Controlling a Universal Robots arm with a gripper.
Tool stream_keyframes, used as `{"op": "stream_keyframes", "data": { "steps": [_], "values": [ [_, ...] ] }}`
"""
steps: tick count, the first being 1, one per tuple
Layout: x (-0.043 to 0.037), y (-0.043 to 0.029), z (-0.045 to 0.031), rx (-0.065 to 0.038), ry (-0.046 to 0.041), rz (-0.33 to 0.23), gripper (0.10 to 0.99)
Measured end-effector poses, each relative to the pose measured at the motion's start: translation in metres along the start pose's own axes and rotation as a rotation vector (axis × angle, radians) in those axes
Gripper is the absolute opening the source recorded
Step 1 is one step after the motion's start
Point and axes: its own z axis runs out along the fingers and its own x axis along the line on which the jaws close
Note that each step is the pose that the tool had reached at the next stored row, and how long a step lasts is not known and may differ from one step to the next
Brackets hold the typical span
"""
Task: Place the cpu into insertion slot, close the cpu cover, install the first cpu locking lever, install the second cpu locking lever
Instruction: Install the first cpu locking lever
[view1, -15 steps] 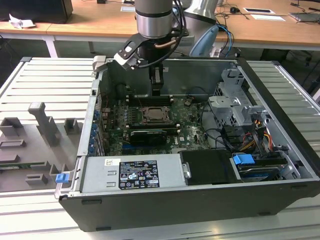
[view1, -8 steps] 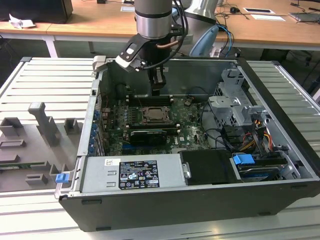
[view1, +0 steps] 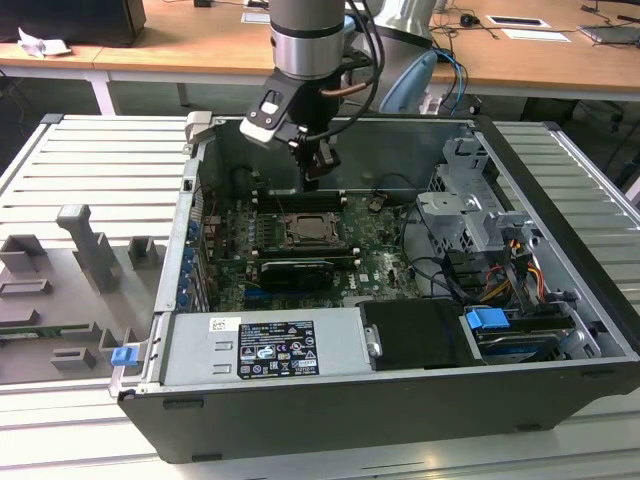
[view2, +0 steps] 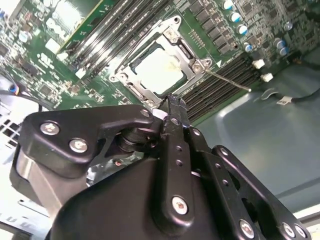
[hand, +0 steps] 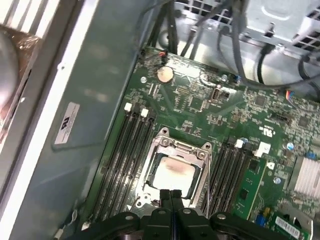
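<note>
Nearest in both wrist views, the gripper (hand: 172, 196) has its fingers pressed together with nothing visible between them. It hangs just above the near edge of the insertion slot (view2: 122, 77).

The cpu (hand: 172, 174) lies in the slot, pale top up, and the cpu cover (hand: 177, 147) frames it. We cannot tell whether the cover sits fully flat.

Just beside the slot, a thin wire locking lever (view2: 227, 80) juts out over the memory slots (hand: 125, 150) and looks unlatched.

Risks, as we judge them:
- Shut fingertips make a narrow pusher, and a springy wire could slip off them and snap back.
- A descent slightly off line would put the tips on the chip top or the cover frame, not the lever, and scrape them.
- If the cover is not seated, forcing the lever could bind it.

Farther out, the green board (hand: 200, 105) is crowded and the grey case wall (hand: 90, 100) stands near, so a wide sweep risks a knock.
</note>
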Motion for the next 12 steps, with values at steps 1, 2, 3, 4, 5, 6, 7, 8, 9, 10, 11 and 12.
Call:
{"op": "stream_keyframes", "data": {
  "steps": [1,2,3,4,5,6,7,8,9,10,11,12],
  "values": [
    [0.0000,0.0000,0.0001,0.001,0.0020,-0.025,0.106],
    [0.0000,0.0000,0.0001,0.001,0.0031,-0.041,0.106],
    [0.0000,0.0000,0.0001,0.001,0.0042,-0.055,0.106],
    [0.0000,0.0000,0.0002,0.001,0.0055,-0.072,0.106],
    [0.0000,0.0000,0.0002,0.002,0.0065,-0.085,0.106],
    [0.0000,0.0000,0.0002,0.002,0.0084,-0.109,0.106],
    [0.0000,0.0000,0.0003,0.003,0.0096,-0.125,0.106],
    [0.0000,0.0000,0.0003,0.003,0.0105,-0.137,0.106],
    [0.0000,0.0000,0.0004,0.004,0.0128,-0.167,0.106],
    [0.0000,0.0000,0.0005,0.004,0.0140,-0.182,0.106],
    [0.0000,0.0000,0.0005,0.004,0.0153,-0.198,0.106],
    [0.0000,0.0000,0.0006,0.005,0.0169,-0.220,0.106]
  ]
}}
